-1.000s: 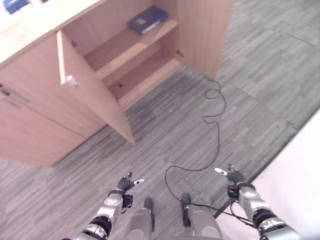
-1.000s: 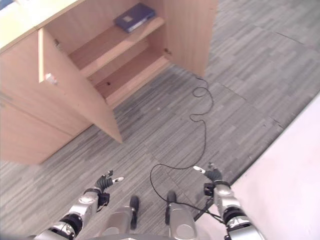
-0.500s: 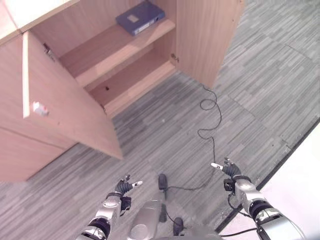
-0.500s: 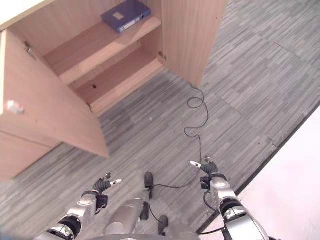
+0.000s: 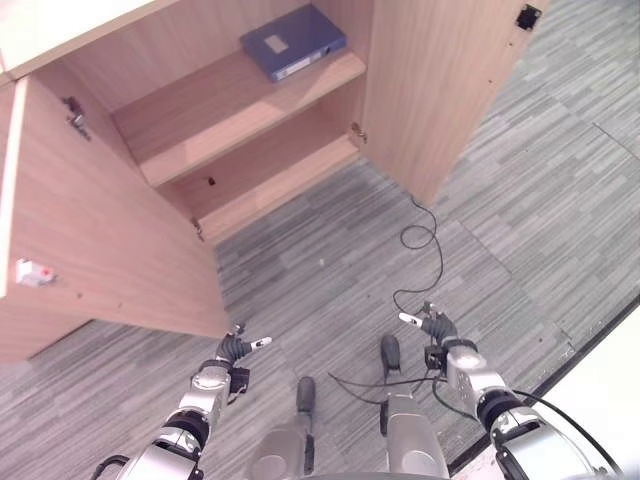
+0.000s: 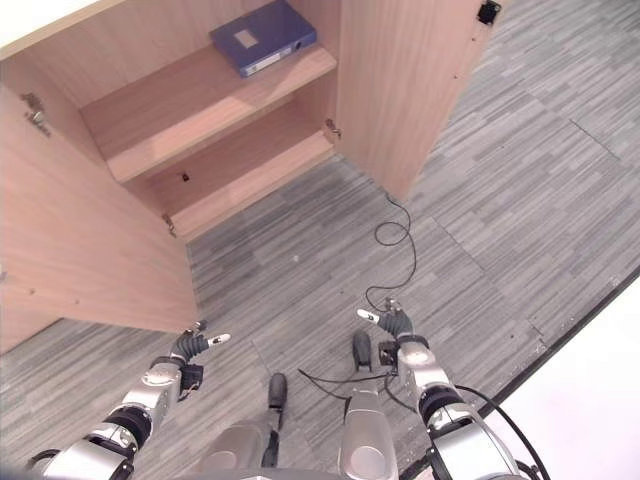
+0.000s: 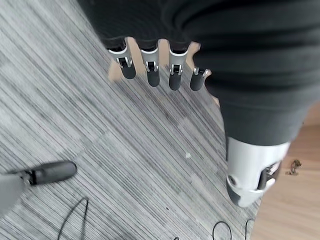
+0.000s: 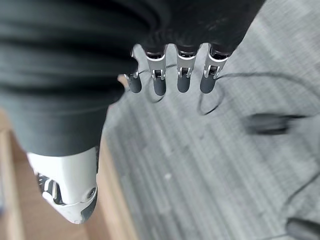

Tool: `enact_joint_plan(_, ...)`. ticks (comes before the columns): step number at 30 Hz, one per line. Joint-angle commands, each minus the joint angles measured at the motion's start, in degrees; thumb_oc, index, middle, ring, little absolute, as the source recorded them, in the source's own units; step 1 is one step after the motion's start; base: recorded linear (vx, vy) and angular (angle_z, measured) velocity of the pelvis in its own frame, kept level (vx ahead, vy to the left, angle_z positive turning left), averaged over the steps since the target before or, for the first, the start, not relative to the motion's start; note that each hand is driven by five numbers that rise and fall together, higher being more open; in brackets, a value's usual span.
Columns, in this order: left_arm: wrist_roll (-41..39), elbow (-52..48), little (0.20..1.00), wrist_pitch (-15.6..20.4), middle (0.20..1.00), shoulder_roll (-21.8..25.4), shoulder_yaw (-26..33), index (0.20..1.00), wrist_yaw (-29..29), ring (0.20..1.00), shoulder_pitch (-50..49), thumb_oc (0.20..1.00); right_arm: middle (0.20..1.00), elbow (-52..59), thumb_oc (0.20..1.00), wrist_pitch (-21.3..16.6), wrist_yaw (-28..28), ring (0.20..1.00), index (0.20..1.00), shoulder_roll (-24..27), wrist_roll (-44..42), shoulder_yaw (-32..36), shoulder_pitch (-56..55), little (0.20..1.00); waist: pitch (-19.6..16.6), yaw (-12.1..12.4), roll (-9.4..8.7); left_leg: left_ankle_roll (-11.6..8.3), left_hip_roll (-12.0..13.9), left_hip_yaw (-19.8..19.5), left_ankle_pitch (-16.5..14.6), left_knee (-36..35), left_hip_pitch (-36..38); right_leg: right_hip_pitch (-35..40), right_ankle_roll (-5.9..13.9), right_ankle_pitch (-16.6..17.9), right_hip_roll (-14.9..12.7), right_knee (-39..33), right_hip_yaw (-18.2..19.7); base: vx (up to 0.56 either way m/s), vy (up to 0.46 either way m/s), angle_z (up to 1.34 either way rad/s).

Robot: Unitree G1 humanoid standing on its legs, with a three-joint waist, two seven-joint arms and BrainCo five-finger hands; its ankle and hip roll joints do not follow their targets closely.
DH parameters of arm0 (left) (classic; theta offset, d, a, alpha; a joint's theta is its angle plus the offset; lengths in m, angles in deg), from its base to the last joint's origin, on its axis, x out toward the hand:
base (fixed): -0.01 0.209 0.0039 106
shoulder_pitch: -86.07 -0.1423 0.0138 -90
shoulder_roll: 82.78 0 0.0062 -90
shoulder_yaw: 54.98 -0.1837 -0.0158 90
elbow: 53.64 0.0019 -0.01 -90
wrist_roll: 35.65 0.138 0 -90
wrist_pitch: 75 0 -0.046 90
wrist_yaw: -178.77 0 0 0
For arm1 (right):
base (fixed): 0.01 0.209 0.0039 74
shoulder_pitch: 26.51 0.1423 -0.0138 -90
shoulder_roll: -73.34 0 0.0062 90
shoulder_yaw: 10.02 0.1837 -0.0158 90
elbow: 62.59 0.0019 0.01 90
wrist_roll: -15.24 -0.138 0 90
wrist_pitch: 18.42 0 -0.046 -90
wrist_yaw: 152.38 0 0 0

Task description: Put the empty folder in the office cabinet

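A blue folder [image 5: 293, 42] lies flat on the upper shelf [image 5: 200, 100] of the open wooden office cabinet, at the shelf's right end. The shelf below it [image 5: 270, 170] is bare. My left hand [image 5: 232, 352] hangs low over the grey carpet, well short of the cabinet, open and holding nothing; its fingers [image 7: 148, 65] and thumb [image 7: 247, 175] are relaxed over the floor. My right hand [image 5: 440, 328] hangs the same way on the other side, open and empty, fingers [image 8: 170, 75] apart from the thumb [image 8: 70, 192].
The cabinet's left door [image 5: 100, 230] swings far out toward me and the right door [image 5: 440, 80] stands open too. Grey striped carpet [image 5: 330, 260] lies between me and the cabinet. A pale surface [image 5: 620, 390] edges the floor at the lower right.
The whole picture has shifted, so the camera moved: the cabinet now sits more central and nearer. Both hands stay low, open and empty. The folder has not moved on its shelf.
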Motion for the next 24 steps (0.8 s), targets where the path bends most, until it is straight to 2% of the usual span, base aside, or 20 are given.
enact_joint_plan(1,1.9,-1.9,1.000,2.1,1.000,-0.4,-0.5,1.000,0.0,1.000,1.0,1.000,1.000,2.4,1.000,-2.3,0.1,1.000,1.000,3.3,-1.1,2.9,-0.2,1.000,-0.1,-1.2,1.87,-4.47,2.6,-1.8,-9.3,4.9,9.6,0.3,1.16,4.1,1.2,2.7,1.8,0.43,-0.330,0.91)
enact_joint_plan(5,1.6,-1.6,1.000,2.1,1.000,-1.7,-0.2,1.000,0.0,1.000,-0.2,1.000,1.000,2.7,1.000,-1.9,1.2,1.000,1.000,4.7,0.1,2.7,-2.7,1.000,-1.8,-2.9,3.82,-6.77,7.2,-2.9,-6.4,3.6,11.3,-0.8,-0.58,2.6,2.0,9.3,2.2,0.26,-0.290,0.48)
enact_joint_plan(7,1.0,-2.0,1.000,2.4,1.000,-2.4,-0.1,1.000,0.0,1.000,-0.7,1.000,1.000,3.0,1.000,-2.0,1.4,1.000,1.000,5.5,0.7,2.4,-3.3,1.000,-2.0,-3.1,4.57,-7.60,8.7,-3.1,-3.3,5.4,10.1,-0.7,-1.56,0.5,2.4,11.9,2.1,0.16,-0.244,0.11)
enact_joint_plan(8,0.6,-1.6,1.000,2.5,1.000,-2.9,0.1,1.000,0.0,1.000,-0.8,1.000,1.000,2.8,1.000,-2.1,1.7,1.000,1.000,5.9,1.4,1.8,-3.3,1.000,-1.9,-3.1,4.86,-7.94,9.8,-2.5,0.2,7.8,8.9,-0.1,-2.24,-1.1,2.8,13.3,1.9,0.17,-0.246,0.11)
enact_joint_plan(9,0.0,-1.9,1.000,2.3,1.000,-3.1,0.3,1.000,0.0,1.000,-1.3,1.000,1.000,2.3,1.000,-1.8,1.9,1.000,1.000,6.4,1.9,1.8,-3.4,1.000,-1.8,-3.0,4.97,-7.68,10.3,-1.5,2.5,10.4,7.8,0.6,-2.88,-2.8,2.9,14.3,1.4,0.18,-0.315,0.27)
enact_joint_plan(10,-0.3,-2.1,1.000,2.2,1.000,-3.3,0.2,1.000,0.0,1.000,-1.0,1.000,1.000,2.1,1.000,-1.7,1.9,1.000,1.000,6.7,2.0,1.6,-3.4,1.000,-1.1,-2.5,4.67,-7.54,9.8,-1.6,6.2,14.9,5.2,1.7,-3.60,-4.1,2.9,15.2,1.3,0.17,-0.302,0.31)
enact_joint_plan(11,-0.9,-2.8,1.000,2.2,1.000,-3.5,0.2,1.000,0.0,1.000,-1.0,1.000,1.000,2.3,1.000,-1.6,1.9,1.000,1.000,7.0,2.1,1.7,-3.6,1.000,-0.5,-2.3,3.94,-7.19,9.1,-0.8,8.1,19.3,2.6,2.7,-4.38,-4.8,2.7,15.8,1.7,0.18,-0.357,0.27)
enact_joint_plan(12,-1.0,-3.4,1.000,2.2,1.000,-3.7,0.2,1.000,0.0,1.000,-1.0,1.000,1.000,2.4,1.000,-1.6,1.7,1.000,1.000,7.3,2.1,1.9,-3.6,1.000,-0.1,-2.1,3.13,-6.79,8.9,0.6,8.3,23.3,0.8,4.0,-5.22,-5.8,2.6,16.1,2.0,0.20,-0.359,0.32)
enact_joint_plan(13,-1.1,-3.6,1.000,2.2,1.000,-3.5,0.3,1.000,-0.3,1.000,-1.1,1.000,1.000,2.0,1.000,-1.5,1.8,1.000,1.000,7.8,2.0,2.3,-3.7,1.000,-0.4,-2.1,2.29,-6.54,9.8,3.1,9.1,24.9,-0.4,5.2,-5.91,-6.6,2.2,16.1,1.8,0.15,-0.259,0.42)
enact_joint_plan(14,-1.2,-3.6,1.000,2.2,1.000,-3.5,0.3,1.000,-0.3,1.000,-1.2,1.000,1.000,2.0,1.000,-1.6,1.8,1.000,1.000,7.8,2.0,2.3,-3.7,1.000,-0.3,-2.0,2.29,-6.54,9.8,3.1,9.0,25.0,-0.4,5.2,-5.92,-6.7,2.2,16.1,1.8,0.23,-0.293,0.47)
enact_joint_plan(15,-1.2,-3.9,1.000,1.9,1.000,-3.5,0.1,1.000,-0.4,1.000,-1.0,1.000,1.000,0.9,1.000,-1.1,1.7,1.000,1.000,8.7,1.7,3.4,-4.3,1.000,-0.1,-1.4,1.30,-6.73,9.9,5.9,7.9,27.5,-3.6,7.9,-6.82,-7.9,1.0,16.3,1.0,0.23,-0.238,0.48)
enact_joint_plan(16,-1.3,-3.8,1.000,1.9,1.000,-3.6,0.0,1.000,-0.5,1.000,-0.9,1.000,1.000,0.4,1.000,-1.0,1.5,1.000,1.000,9.2,1.5,4.1,-4.2,1.000,0.1,-1.1,1.12,-6.77,9.1,7.1,6.8,26.9,-5.1,9.3,-7.08,-8.4,0.8,16.1,0.3,0.30,-0.282,0.53)
enact_joint_plan(19,-0.8,-3.2,1.000,1.7,1.000,-3.9,-0.5,1.000,-0.7,1.000,-0.3,1.000,1.000,-0.3,1.000,-1.1,1.2,1.000,1.000,9.9,0.7,6.0,-4.7,1.000,0.0,0.0,1.37,-7.23,7.4,10.9,4.8,20.0,-9.0,13.2,-7.10,-9.6,0.9,14.6,-1.6,0.25,-0.102,0.59)
enact_joint_plan(21,-0.8,-2.9,1.000,1.7,1.000,-3.8,-0.5,1.000,-0.9,1.000,-0.2,1.000,1.000,-0.5,1.000,-1.3,0.9,1.000,1.000,9.9,-0.4,7.3,-5.2,1.000,-0.1,1.1,1.92,-8.18,6.9,13.1,6.8,14.4,-10.7,16.4,-6.65,-10.9,1.9,13.4,-3.1,0.23,-0.064,0.62)
enact_joint_plan(22,-0.8,-2.9,1.000,1.7,1.000,-3.8,-0.5,1.000,-0.9,1.000,-0.2,1.000,1.000,-0.5,1.000,-1.3,0.9,1.000,1.000,9.9,-0.4,7.3,-5.2,1.000,0.0,1.1,1.79,-8.20,6.8,13.1,6.9,14.2,-10.5,16.7,-6.64,-11.0,1.8,13.4,-3.1,0.29,-0.078,0.63)
enact_joint_plan(23,-1.1,-2.8,1.000,1.8,1.000,-3.8,-0.2,1.000,-0.9,1.000,-0.3,1.000,1.000,-0.9,1.000,-1.6,0.5,1.000,1.000,9.7,-0.9,7.7,-5.2,1.000,-0.1,2.3,2.16,-8.79,6.7,14.9,9.0,10.3,-12.7,19.4,-6.46,-12.2,2.8,12.4,-4.2,0.21,-0.051,0.23)
enact_joint_plan(24,-1.1,-2.8,1.000,1.8,1.000,-3.7,-0.2,1.000,-0.9,1.000,-0.3,1.000,1.000,-0.9,1.000,-1.6,0.5,1.000,1.000,9.6,-0.9,7.7,-5.2,1.000,0.0,2.2,1.93,-8.76,6.5,14.8,8.9,10.2,-12.5,19.6,-6.40,-12.4,2.5,12.4,-4.3,0.42,-0.046,0.03)
